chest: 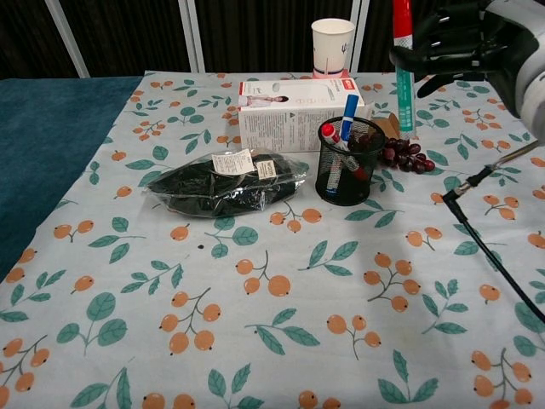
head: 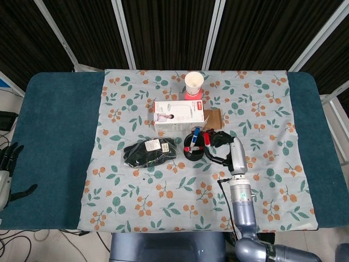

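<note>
Holding a red-capped green tube upright in our right hand, fingers wrapped round its upper part, we've got it up in the air just right of the black mesh pen cup, above the grapes. Keeping it vertical probably makes sense, since the cup's mouth faces straight up. Inside the cup we see a blue marker leaning out, plus a red-capped pen. Behind it sits a white carton, and further back a paper cup on a pink base; can't tell what's in it. A bagged black item lies left. Our left hand hangs off the table's left edge, fingers spread, holding nothing.
</note>
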You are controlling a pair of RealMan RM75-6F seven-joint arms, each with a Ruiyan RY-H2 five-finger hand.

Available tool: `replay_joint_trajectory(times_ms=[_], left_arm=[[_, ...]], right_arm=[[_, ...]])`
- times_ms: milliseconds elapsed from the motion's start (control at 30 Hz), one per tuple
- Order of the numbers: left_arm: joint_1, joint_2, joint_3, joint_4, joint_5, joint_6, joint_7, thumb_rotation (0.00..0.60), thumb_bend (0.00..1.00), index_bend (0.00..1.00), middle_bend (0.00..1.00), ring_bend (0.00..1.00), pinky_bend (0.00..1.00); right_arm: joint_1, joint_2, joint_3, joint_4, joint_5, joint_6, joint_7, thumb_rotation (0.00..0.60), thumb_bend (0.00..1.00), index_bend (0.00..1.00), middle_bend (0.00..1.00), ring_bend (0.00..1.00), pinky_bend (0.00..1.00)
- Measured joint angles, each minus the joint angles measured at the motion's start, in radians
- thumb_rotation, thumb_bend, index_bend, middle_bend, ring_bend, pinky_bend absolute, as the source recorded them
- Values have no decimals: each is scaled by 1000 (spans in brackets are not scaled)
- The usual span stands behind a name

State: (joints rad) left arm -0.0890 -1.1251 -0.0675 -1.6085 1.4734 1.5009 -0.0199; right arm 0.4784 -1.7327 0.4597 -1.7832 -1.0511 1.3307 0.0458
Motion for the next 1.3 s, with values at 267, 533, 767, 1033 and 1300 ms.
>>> replay_joint_trajectory(times_ms=[267,533,767,1033,1300], left_arm=[[-2,4,1,-7,-6,-9,-3,600,72,3,0,0,18],[-5,8,1,-13,-15,-23,4,600,72,3,0,0,0],[-6,10,-3,-15,-22,-25,-3,600,72,3,0,0,0],[-7,13,-3,-16,-25,-28,-7,600,72,3,0,0,0],[-8,16,-1,-19,-29,-35,-5,600,72,3,0,0,0]], right_arm=[[63,-60,43,108,36,-18,-18,600,440,824,630,510,494],[113,-106,69,221,61,-49,-7,600,440,824,629,508,494],[155,-148,92,312,78,-73,14,600,439,824,627,502,493],[175,-182,96,384,87,-85,40,600,424,824,597,477,488],[182,-192,66,438,76,-116,52,600,287,569,356,286,339]])
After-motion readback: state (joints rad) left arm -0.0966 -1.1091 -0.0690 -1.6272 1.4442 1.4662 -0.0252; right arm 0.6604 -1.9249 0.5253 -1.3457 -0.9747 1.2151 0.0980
